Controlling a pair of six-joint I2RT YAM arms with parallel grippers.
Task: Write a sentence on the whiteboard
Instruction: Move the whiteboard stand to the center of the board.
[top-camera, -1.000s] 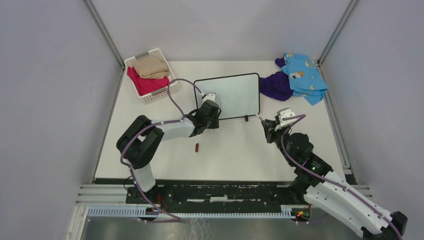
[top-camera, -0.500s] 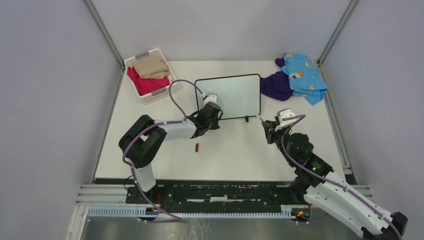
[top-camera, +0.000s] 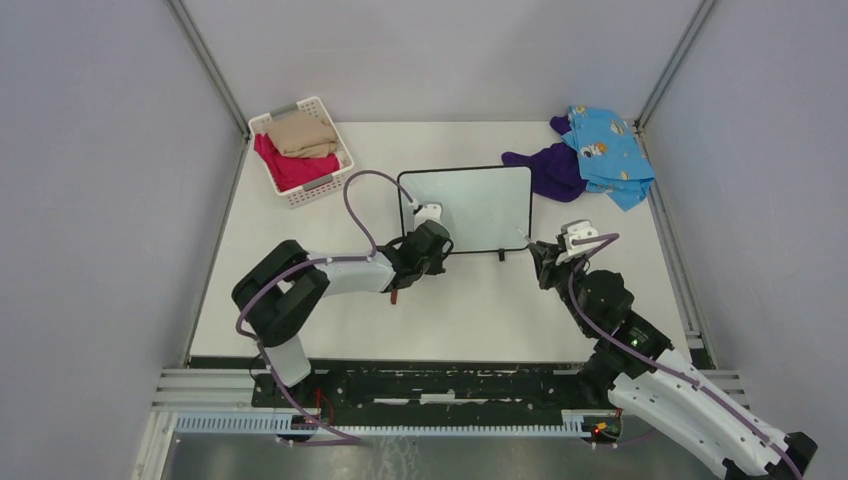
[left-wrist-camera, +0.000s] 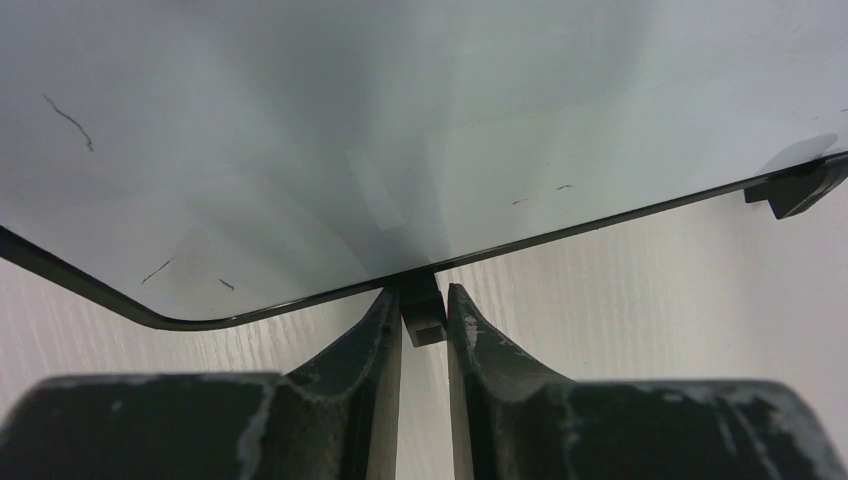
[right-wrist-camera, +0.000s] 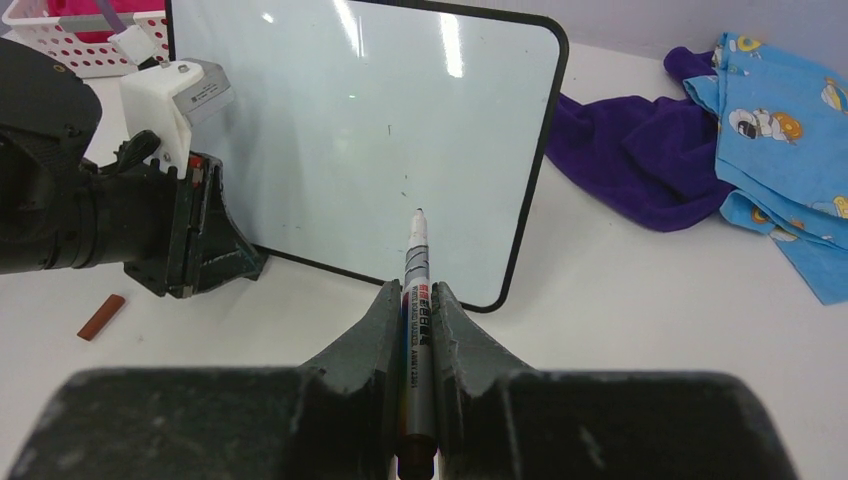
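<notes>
The whiteboard (top-camera: 470, 205) stands upright mid-table, black-framed; it also fills the left wrist view (left-wrist-camera: 400, 120) and shows in the right wrist view (right-wrist-camera: 350, 130). No sentence shows on it, only a few faint stray marks. My left gripper (top-camera: 425, 247) (left-wrist-camera: 424, 320) is shut on a small black foot (left-wrist-camera: 423, 318) at the board's lower edge. In front of the board's lower right corner, my right gripper (top-camera: 548, 262) (right-wrist-camera: 417, 297) is shut on a whiteboard marker (right-wrist-camera: 416, 265), uncapped, tip pointing at the board's lower right part.
A white basket (top-camera: 322, 186) holding beige and red cloths stands at the back left. A purple cloth (top-camera: 552, 172) and a blue patterned cloth (top-camera: 605, 150) lie right of the board, the purple one touching it. A small red cap (right-wrist-camera: 102, 316) lies beside the left arm.
My left gripper closed on the board's foot and the board slid nearer and slightly right, uncovering more of the purple cloth. The right gripper with the marker shifted slightly right.
</notes>
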